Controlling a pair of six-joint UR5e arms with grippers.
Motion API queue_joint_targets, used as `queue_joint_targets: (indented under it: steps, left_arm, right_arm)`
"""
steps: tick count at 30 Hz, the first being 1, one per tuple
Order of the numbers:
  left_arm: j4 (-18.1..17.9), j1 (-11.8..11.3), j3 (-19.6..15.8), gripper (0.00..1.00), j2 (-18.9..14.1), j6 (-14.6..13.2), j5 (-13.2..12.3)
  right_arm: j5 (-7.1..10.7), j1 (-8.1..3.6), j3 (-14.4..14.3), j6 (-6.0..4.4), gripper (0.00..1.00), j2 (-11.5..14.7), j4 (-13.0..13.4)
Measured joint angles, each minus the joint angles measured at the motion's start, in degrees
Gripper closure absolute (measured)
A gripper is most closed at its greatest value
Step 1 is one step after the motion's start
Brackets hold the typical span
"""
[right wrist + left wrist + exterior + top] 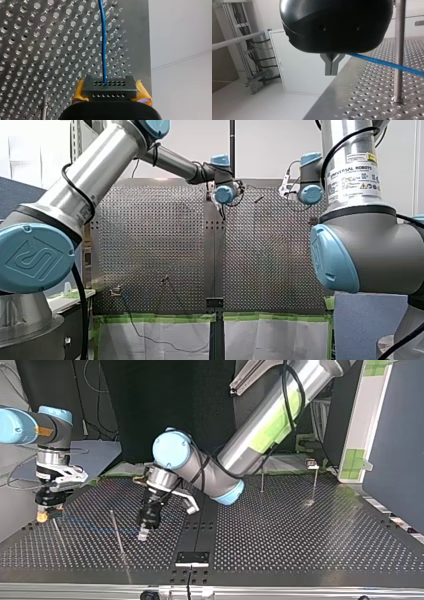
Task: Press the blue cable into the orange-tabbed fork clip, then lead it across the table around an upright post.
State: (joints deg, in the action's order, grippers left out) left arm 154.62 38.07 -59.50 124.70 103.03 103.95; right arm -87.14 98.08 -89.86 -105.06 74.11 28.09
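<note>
The blue cable [103, 45] runs over the perforated table [37, 50] into a black fork clip [110, 87] with orange tabs [80, 91], which sits just ahead of my right gripper [46, 509]. In the top view this clip [42, 517] is at the far left, and the cable [90, 523] leads faintly rightward to my left gripper [143, 534]. In the left wrist view my left gripper [331, 71] has its grey fingers [329, 67] pressed together. There the cable [387, 64] comes out from behind them and passes in front of an upright post [399, 50] beside the gripper.
A thin leaning post [117, 532] stands just left of my left gripper in the top view, with a shorter one [57, 532] near the clip. Two more posts [262, 477] [315, 485] rise at the far right. A black bracket [192, 558] sits at the table's near edge.
</note>
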Motion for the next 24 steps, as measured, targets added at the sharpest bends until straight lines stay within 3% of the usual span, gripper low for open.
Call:
queue_joint_targets:
  steps: [8, 15, 24]
  left_arm:
    - [-0.04, -0.18, 2.01, 0.99, 0.83, 0.85, -0.49]
    - [-0.04, -0.65, 2.36, 0.99, 1.24, 0.91, -0.57]
    - [-0.85, -1.71, 4.06, 0.99, 5.7, 0.94, -1.31]
  right_arm:
    - [-0.28, -0.72, 0.31, 0.28, 1.0, -0.79, 0.61]
    - [-0.29, -0.85, 1.07, 0.43, 1.0, -3.37, 1.81]
    - [-0.45, -0.72, 1.79, 0.64, 1.0, -6.67, 3.81]
